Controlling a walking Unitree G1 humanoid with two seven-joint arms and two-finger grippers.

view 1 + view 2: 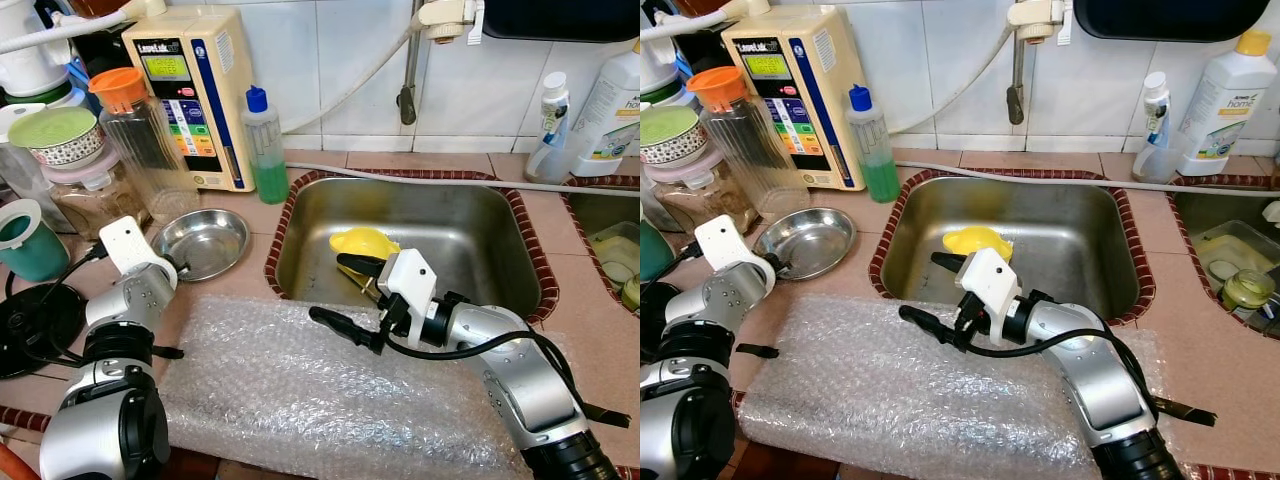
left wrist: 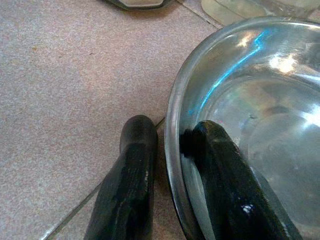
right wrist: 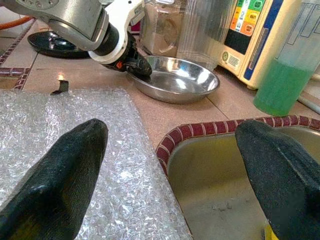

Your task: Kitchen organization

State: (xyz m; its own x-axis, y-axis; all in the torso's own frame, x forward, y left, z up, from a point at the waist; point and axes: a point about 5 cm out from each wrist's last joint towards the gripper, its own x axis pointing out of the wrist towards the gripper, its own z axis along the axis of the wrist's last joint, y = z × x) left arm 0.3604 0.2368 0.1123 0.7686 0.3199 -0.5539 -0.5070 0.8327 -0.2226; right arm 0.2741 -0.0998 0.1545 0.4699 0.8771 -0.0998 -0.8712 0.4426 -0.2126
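A shallow steel bowl [image 1: 205,243] rests on the counter left of the sink [image 1: 460,215]. My left gripper [image 1: 180,268] is open around the bowl's near rim, one finger [image 2: 127,175] outside it and the other inside. My right gripper [image 1: 330,290] hangs open over the sink's front left corner, above the edge of a bubble wrap sheet [image 1: 300,390] spread on the counter. Nothing is between its fingers [image 3: 60,175]. A yellow object [image 1: 365,241] lies in the sink just beyond that gripper.
Behind the bowl stand a beige water appliance [image 1: 195,90], a green soap bottle [image 1: 265,150] and an orange-lidded jar [image 1: 135,140]. A teal cup [image 1: 30,240] and a black lid [image 1: 35,320] sit at the left. Bottles [image 1: 610,100] and a second basin [image 1: 610,250] are at the right.
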